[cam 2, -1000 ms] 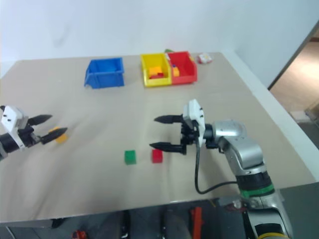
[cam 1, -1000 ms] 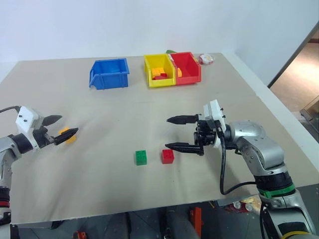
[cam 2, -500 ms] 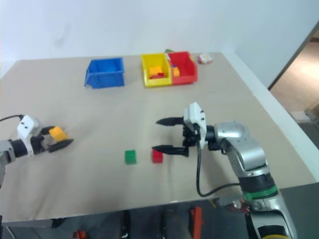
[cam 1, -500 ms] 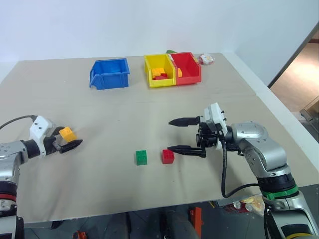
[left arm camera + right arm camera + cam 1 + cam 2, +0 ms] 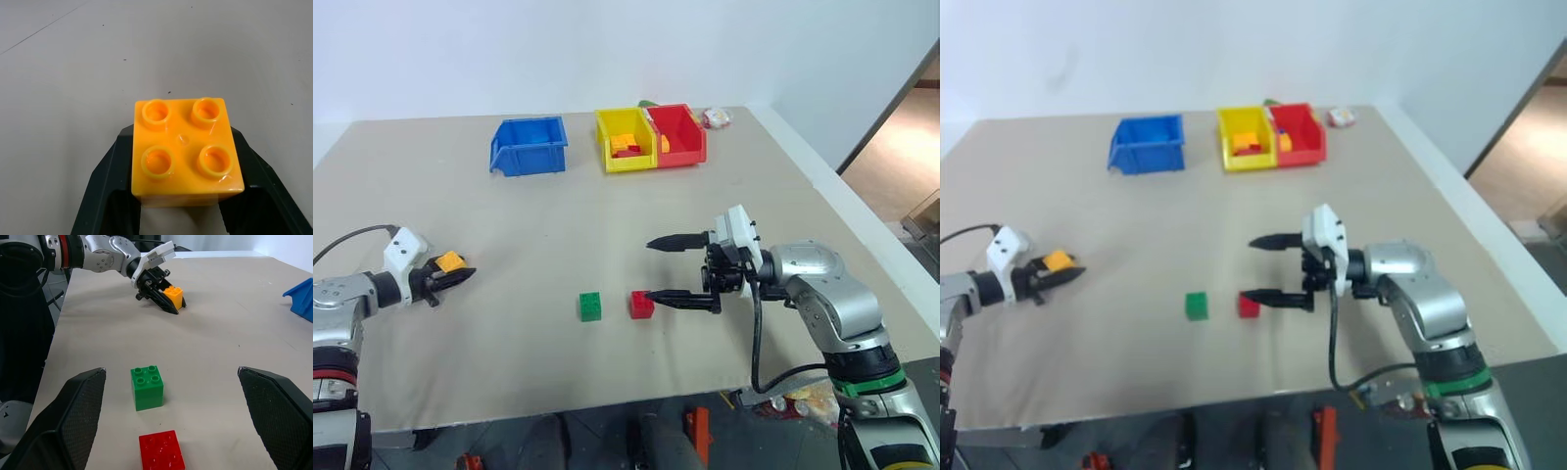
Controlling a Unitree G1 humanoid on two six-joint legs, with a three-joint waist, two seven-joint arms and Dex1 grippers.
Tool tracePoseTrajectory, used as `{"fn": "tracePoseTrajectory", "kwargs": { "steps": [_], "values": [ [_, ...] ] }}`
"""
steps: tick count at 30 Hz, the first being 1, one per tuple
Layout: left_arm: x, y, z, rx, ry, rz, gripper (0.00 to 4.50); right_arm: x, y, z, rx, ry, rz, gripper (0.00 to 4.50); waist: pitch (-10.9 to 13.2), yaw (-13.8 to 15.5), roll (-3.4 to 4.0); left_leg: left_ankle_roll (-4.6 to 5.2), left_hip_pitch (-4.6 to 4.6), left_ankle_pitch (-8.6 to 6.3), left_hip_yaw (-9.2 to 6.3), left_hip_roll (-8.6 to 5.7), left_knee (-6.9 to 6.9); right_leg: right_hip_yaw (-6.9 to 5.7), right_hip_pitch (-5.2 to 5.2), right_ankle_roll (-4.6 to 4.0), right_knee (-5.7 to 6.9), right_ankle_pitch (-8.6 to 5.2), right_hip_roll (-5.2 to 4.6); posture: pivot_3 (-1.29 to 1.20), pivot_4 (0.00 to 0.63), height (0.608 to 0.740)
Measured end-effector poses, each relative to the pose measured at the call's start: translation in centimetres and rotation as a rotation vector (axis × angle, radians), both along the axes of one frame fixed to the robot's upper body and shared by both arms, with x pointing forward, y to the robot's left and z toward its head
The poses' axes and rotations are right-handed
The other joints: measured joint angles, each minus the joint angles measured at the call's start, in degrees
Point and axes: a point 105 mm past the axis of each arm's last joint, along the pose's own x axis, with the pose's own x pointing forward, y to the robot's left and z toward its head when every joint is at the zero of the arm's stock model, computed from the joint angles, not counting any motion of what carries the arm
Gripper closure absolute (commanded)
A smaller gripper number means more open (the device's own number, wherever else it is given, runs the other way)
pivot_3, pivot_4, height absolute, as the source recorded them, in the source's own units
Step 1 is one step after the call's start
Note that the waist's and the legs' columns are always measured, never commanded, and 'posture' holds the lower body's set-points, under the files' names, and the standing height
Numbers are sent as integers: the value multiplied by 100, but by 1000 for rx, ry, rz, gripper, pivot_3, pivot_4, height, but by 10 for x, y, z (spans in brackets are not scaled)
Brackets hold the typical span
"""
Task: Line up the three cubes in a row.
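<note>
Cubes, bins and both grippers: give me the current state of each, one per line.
Left gripper: shut on the yellow-orange cube.
Yellow-orange cube: studs up, clamped between the fingers.
Right gripper: open, holding nothing, beside the red cube.
Red cube: on the table, free.
Green cube: on the table, studs up, close beside the red one.
Blue bin: looks empty.
Yellow bin: holds bricks.
Red bin: holds a brick.

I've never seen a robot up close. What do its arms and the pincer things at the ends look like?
Each arm is rounded silver-grey metal with black joints. The right arm has a green ring lower down, and a black cable loops under it. The left arm has a red ring and a thin black cable. Each tool, left tool and right tool, has a white block behind two slim, pointed black fingers.
</note>
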Motion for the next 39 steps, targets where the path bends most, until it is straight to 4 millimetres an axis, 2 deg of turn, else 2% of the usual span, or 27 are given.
{"fn": "tracePoseTrajectory", "kwargs": {
  "steps": [7, 11, 16, 20, 25, 39],
  "values": [
    [-5, -4, 0, 1, -18, -1, 3129, 0, -1, 0, -4, -2, 1, 0, 0, 0, 0, -1, -4, 2, 3, 9, -2, 1, -5, -5, -1, 0, -5, 0, 150, 740],
    [-21, -45, 2, -39, -34, -135, 3129, -1, -1, 1, -10, -7, 5, 0, 0, 1, -1, -5, -14, -1, 5, 3, -6, 7, -8, -4, -3, -4, -7, 0, 150, 740],
    [-53, -101, 13, -30, -68, -374, 3129, -2, -2, 1, -13, -8, 11, 0, -1, -1, -2, -10, -9, -5, 3, 1, -10, 14, -7, 6, -6, -16, -7, 0, 150, 740],
    [-66, -124, 11, -56, -47, -476, 3129, -3, -1, 1, -13, -14, 24, 0, -1, 0, -2, -9, -2, -4, -1, 8, -10, 12, -6, 0, -5, -12, 4, 0, 150, 740],
    [-71, -131, 0, -54, 5, -550, 3129, -4, 2, 0, -12, -17, 42, 0, 0, -3, -1, -8, 0, -2, -5, 12, -10, 12, -7, -7, -5, -7, 12, 0, 150, 740],
    [-67, -124, -9, -13, 38, -626, 3129, -4, 2, -3, -29, -16, 42, 0, 0, 0, -1, -9, -4, -3, -3, 7, -10, 11, -8, -4, -6, -14, 11, 0, 150, 740]
  ]
}}
